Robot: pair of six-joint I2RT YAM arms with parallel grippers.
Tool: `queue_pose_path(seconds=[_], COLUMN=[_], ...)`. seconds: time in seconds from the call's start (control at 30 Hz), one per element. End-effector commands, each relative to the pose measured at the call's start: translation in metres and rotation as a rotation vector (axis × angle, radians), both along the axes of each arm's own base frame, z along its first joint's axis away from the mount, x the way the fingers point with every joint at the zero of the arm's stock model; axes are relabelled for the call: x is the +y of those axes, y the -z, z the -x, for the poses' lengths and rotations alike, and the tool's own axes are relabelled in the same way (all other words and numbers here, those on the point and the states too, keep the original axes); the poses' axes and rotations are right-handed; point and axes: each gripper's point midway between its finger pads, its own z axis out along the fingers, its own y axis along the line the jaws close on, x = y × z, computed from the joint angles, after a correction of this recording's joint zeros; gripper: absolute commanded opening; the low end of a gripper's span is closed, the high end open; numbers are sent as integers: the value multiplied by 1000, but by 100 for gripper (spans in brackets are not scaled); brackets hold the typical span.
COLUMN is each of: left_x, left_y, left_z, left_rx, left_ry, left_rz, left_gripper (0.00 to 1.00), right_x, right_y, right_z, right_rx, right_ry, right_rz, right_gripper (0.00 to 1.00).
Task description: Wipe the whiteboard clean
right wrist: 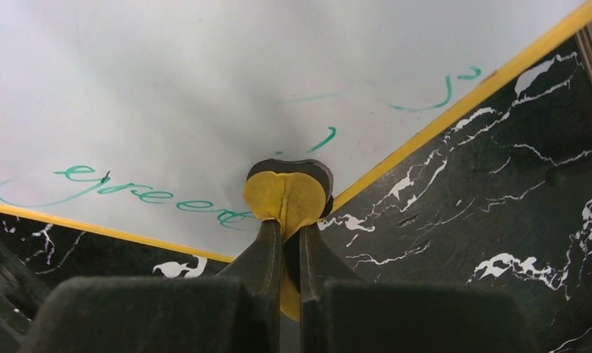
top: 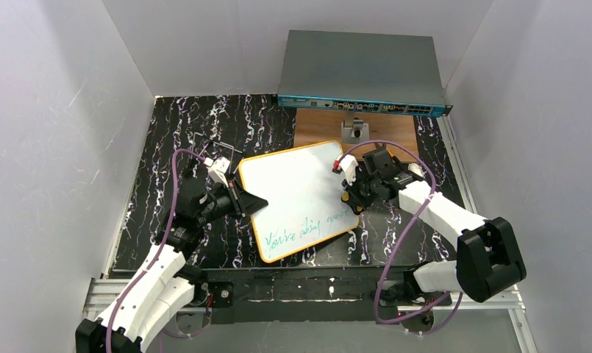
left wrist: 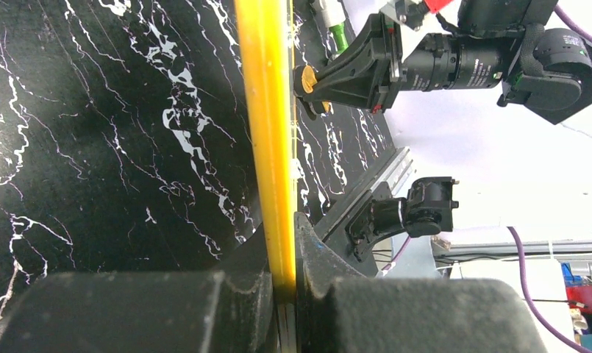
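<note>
Where the two arms reach in from the 6 o'clock edge of the black marbled table (top: pixel 168 154), the whiteboard (top: pixel 300 193) lies at the centre of the table in the top view, turned slightly so that its long sides run from about 9 o'clock to 3 o'clock. The left gripper (top: pixel 243 197) meets the board at its 9 o'clock edge. In the left wrist view this gripper (left wrist: pixel 282 259) is clamped on the orange-yellow rim (left wrist: pixel 267 110), one finger on each face of the board, which is seen edge-on. The right gripper (top: pixel 349 193) stands at the board's 3 o'clock edge. In the right wrist view its fingers (right wrist: pixel 267 246) are closed on a small eraser pad (right wrist: pixel 285 193), yellow with a dark face. The pad sits against the white surface just inside the rim, near a corner. Green handwriting (top: pixel 307 224) runs along the board's 6 o'clock side. In the right wrist view one green word lies at 9 o'clock from the pad, and faint green strokes lie at 12 to 1 o'clock from it. The upper part of the board is plain white. Beyond the board, at 1 o'clock, a brown wooden board (top: pixel 392 131) rests on the table and carries a small metal stand (top: pixel 354 131). Farthest away, at 12 to 1 o'clock, a grey network switch (top: pixel 362 70) with a blue front strip sits against the back wall.
</note>
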Motion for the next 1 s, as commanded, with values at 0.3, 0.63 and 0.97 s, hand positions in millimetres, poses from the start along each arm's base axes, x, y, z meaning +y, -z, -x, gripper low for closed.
queue_pose_path(seconds=[0.3,0.63,0.97], left_x=[-3,-4,-4], left_y=[0,2,2], left_z=[3,2,2], left_rx=[-124,-113,-114], left_ry=[89,98,96], left_rz=[-73,-74,-73], left_gripper=[0,0,0], right_x=[12,24,-10], right_y=[-22,-37,-7], right_z=[-30,-54,-53], right_rx=[48,-74,34], right_ry=[104,152,240], right_rz=[-166,-139,-90], right_gripper=[1,1,1])
